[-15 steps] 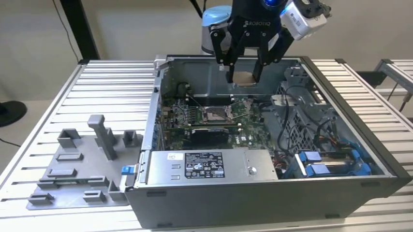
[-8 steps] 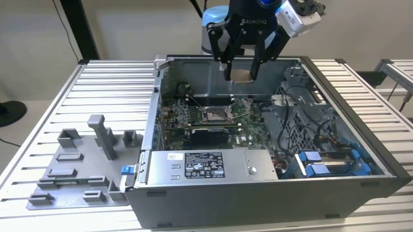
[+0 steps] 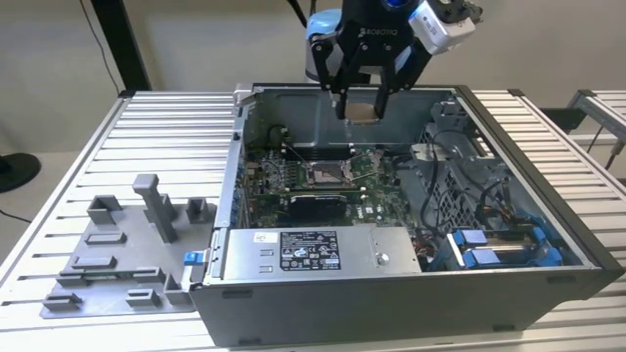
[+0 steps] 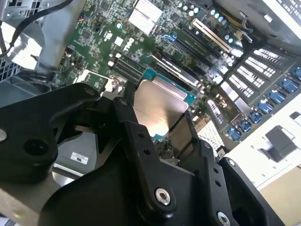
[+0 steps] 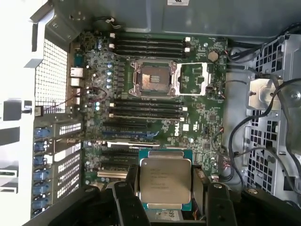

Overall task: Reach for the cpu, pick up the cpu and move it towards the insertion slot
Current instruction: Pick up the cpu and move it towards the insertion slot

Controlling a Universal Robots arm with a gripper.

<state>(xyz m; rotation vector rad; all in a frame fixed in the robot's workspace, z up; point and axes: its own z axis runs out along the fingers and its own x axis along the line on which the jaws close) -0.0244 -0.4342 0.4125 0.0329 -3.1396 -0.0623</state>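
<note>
Plain light wall behind, slatted metal table (image 3: 166, 132) carrying an open computer case (image 3: 411, 293) lying on its side. On the table at the exterior view's left sits a grey plastic tray (image 3: 108, 271) with upright blocks, just beside the case wall. Black gripper (image 3: 360, 110) hangs over the case, fingers closed narrow on the cpu (image 3: 364, 111), which shows as a small tan-silver square between the fingertips, held up in the air above the board, not touching anything below. In the first wrist view the cpu (image 5: 165, 182) sits flat between the two black fingers (image 5: 126, 197), silvery top facing the camera, teal edge showing around it; in the second wrist view the same cpu (image 4: 157, 108) is clamped at its sides, shiny top tilted to the lens. The insertion slot (image 5: 154, 78) is on the green motherboard (image 5: 207, 117), metal frame flipped open beside it, dark centre bare; well apart from the cpu, with memory slots in between. In the exterior view the insertion slot (image 3: 325, 173) lies on the case floor below and farther from the camera than the gripper. Silver labelled box (image 3: 313, 251) at the near side of the case, blue drive clips (image 3: 489, 249) at the exterior view's right, black cables (image 3: 459, 158) beside them.
</note>
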